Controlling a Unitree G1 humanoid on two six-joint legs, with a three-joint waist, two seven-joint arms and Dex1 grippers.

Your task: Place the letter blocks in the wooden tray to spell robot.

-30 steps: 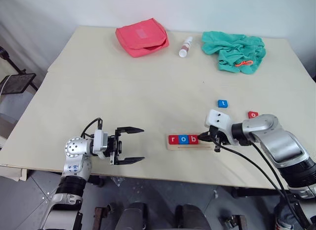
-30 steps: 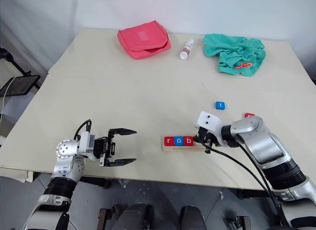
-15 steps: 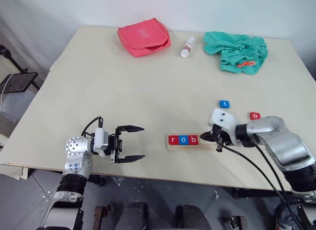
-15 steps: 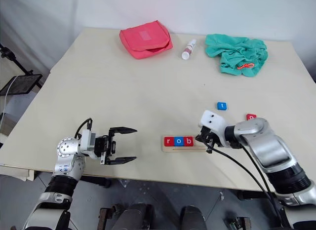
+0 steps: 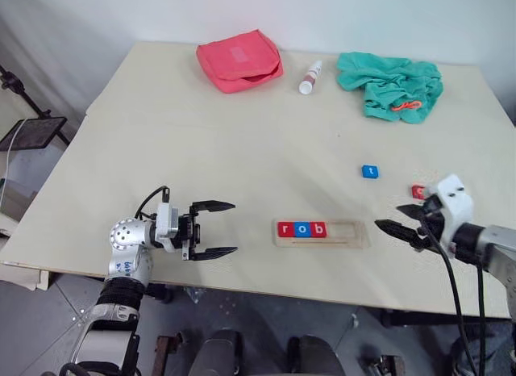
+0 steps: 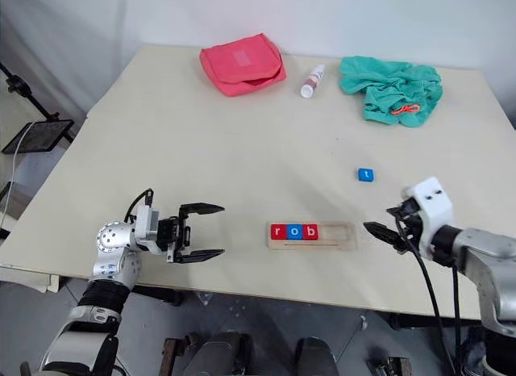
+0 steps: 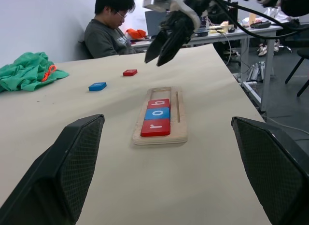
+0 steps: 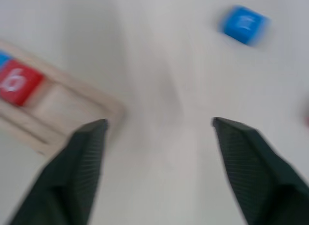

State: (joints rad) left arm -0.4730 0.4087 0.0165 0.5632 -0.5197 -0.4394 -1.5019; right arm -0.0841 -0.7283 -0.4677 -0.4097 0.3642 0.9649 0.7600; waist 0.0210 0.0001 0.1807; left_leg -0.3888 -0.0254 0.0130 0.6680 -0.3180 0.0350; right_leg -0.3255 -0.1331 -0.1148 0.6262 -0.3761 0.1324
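The wooden tray (image 5: 345, 233) lies near the table's front edge. In its left half sit a red r (image 5: 285, 229), a blue o (image 5: 301, 229) and a red b (image 5: 318, 229). A blue t block (image 5: 370, 172) lies loose on the table behind the tray's right end. A red block (image 5: 418, 192) lies further right, partly hidden by my right gripper (image 5: 390, 217). That gripper hovers open and empty just right of the tray. My left gripper (image 5: 232, 227) is open and empty to the left of the tray, pointing at it.
At the table's far side lie a red pouch (image 5: 239, 60), a white bottle (image 5: 309, 77) and a crumpled green cloth (image 5: 393, 84). In the left wrist view a person (image 7: 108, 27) sits beyond the table. Bare tabletop surrounds the tray.
My right gripper has pulled away from the tray's right part, swung to the right and opened. The red b stays in the tray. The left gripper has kept its place.
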